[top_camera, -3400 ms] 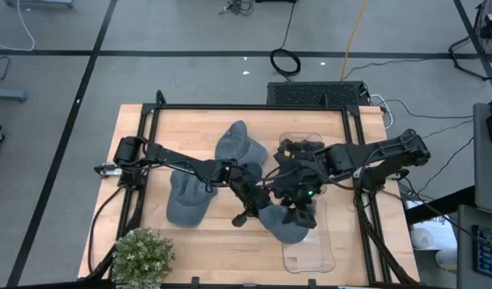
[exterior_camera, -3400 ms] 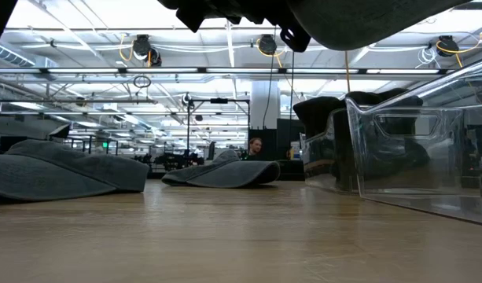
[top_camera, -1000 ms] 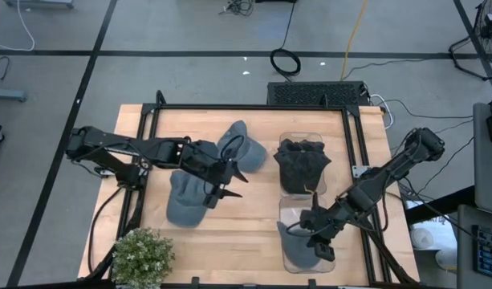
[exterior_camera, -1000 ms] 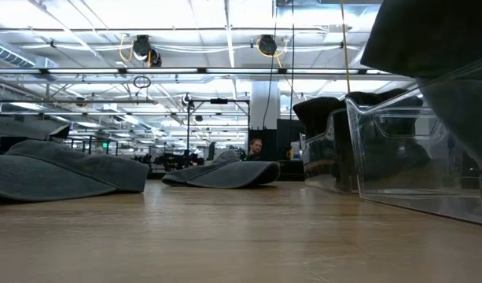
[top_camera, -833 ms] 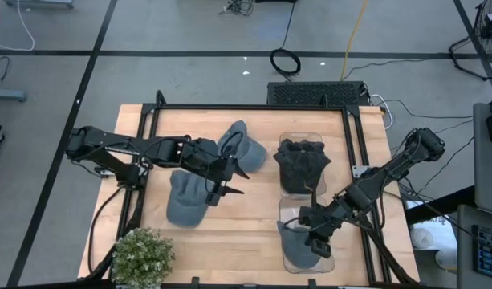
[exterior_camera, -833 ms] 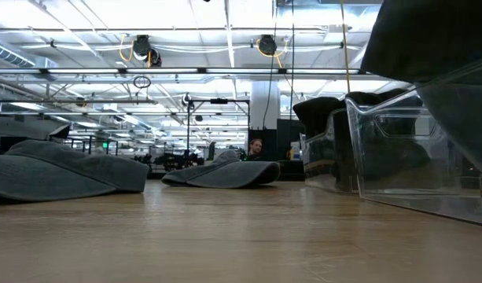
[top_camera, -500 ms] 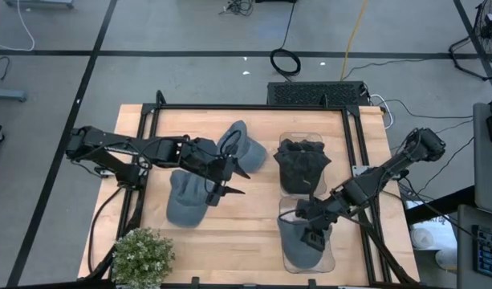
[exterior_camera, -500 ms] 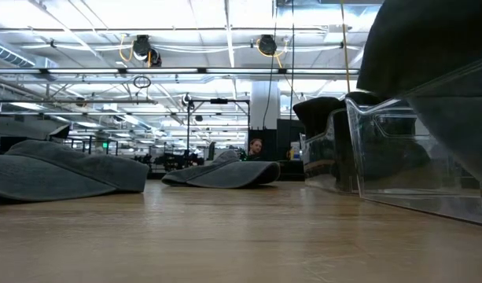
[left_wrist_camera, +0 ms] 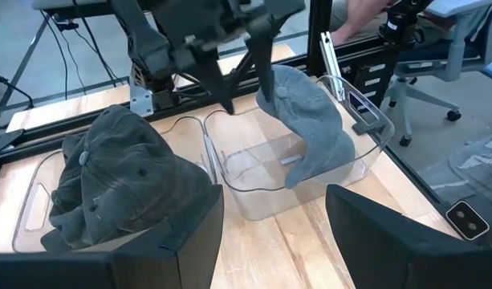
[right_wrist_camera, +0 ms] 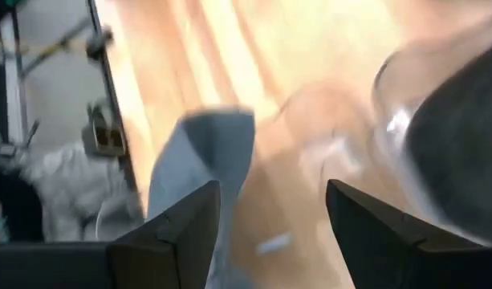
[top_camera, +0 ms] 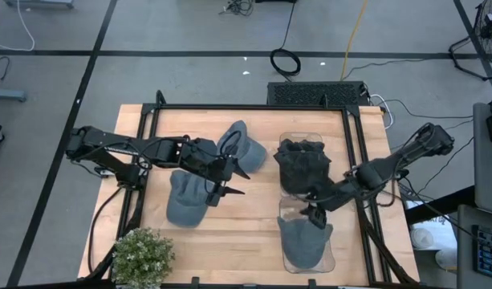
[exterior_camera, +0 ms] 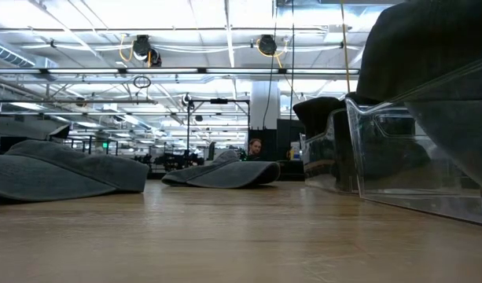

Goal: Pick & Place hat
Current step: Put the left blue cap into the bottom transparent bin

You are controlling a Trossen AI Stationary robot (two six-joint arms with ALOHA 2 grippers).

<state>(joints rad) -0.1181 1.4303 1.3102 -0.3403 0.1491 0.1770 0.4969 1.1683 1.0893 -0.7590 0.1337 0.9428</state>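
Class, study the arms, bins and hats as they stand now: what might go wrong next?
1. The grey hat hangs over the near bin rim; it might slide out.
2. The open right gripper sits low between the bins; it may snag the dark hat.
3. The left gripper, open, hovers over two table hats; it may grab both.

R claw [top_camera: 316, 212] let go, hat [top_camera: 302, 239] in bin [top_camera: 327, 255].

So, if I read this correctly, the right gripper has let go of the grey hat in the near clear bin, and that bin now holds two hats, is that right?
Not quite: the near clear bin holds only one hat, the grey hat. The high view shows it lying there alone, with the right gripper open just above it. The dark hat sits in the far clear bin, as the left wrist view also shows.
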